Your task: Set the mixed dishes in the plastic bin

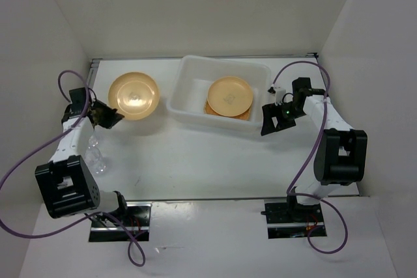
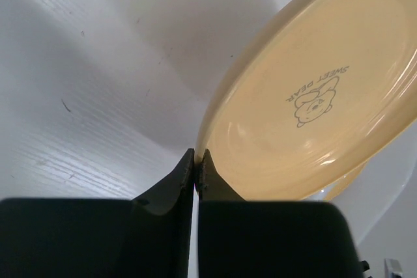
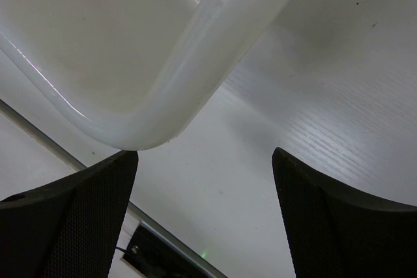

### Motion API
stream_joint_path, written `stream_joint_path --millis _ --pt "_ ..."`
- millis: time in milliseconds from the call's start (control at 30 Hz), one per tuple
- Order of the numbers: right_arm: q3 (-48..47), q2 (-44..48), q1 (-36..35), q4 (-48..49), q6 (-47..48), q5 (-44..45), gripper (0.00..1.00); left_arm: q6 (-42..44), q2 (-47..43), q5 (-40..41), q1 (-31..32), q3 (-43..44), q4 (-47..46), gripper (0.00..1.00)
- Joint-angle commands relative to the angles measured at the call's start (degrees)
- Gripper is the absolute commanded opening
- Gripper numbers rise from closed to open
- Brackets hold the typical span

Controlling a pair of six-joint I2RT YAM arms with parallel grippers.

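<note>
Inside the plastic bin point(image 1: 195, 86), at the far middle of the table point(image 1: 195, 161), you already have two of the dishes: a round yellow plate point(image 1: 230, 96) lying on top of the woven square plate point(image 1: 242, 115), whose near edge just shows beneath it. By my reading, that puts you roughly halfway.

Not yet in are the second round plate point(image 1: 133, 94), which your left gripper holds in the air to the left of the bin and apart from it, and the clear cups point(image 1: 96, 157), which stand nearer you beside the left arm (they are too faint against the white to count).

Your left gripper point(image 1: 107, 117) is at the near-left rim of that second plate. In its wrist view the fingertips point(image 2: 186, 167) are pressed together with barely a slit between them, and the plate's rim meets them on the right side. The rim is pinched between the fingers, and the plate is already lifted.

Your right gripper point(image 1: 273, 118) hangs just beside the right end of the bin with its jaws spread wide and nothing between them. Its wrist view shows only the bin's rounded corner and bare table beyond.

The plate looks like the step in hand, and the cups would follow.
</note>
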State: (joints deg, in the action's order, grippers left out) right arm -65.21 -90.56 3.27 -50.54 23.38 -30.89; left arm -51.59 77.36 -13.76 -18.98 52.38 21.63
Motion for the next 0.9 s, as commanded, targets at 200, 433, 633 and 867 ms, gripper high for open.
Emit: stream_joint_path --millis 200,433,633,867 --pt "0.79 -0.4 0.16 2.29 -0.96 -0.57 0.88 -6.67 5.78 0.67 3.59 18.36 -1.13 0.0" --pt "0.79 -0.4 0.16 2.29 -0.96 -0.57 0.88 -7.13 11.57 2.07 17.28 27.94 -5.37 0.0" --pt "0.79 1.27 0.68 2.29 -0.96 -0.57 0.88 -0.98 25.7 -0.47 28.27 42.43 0.43 0.0" --pt "0.79 1.79 1.3 2.29 -0.35 -1.1 0.88 5.53 41.53 -1.7 37.17 62.73 12.28 0.0"
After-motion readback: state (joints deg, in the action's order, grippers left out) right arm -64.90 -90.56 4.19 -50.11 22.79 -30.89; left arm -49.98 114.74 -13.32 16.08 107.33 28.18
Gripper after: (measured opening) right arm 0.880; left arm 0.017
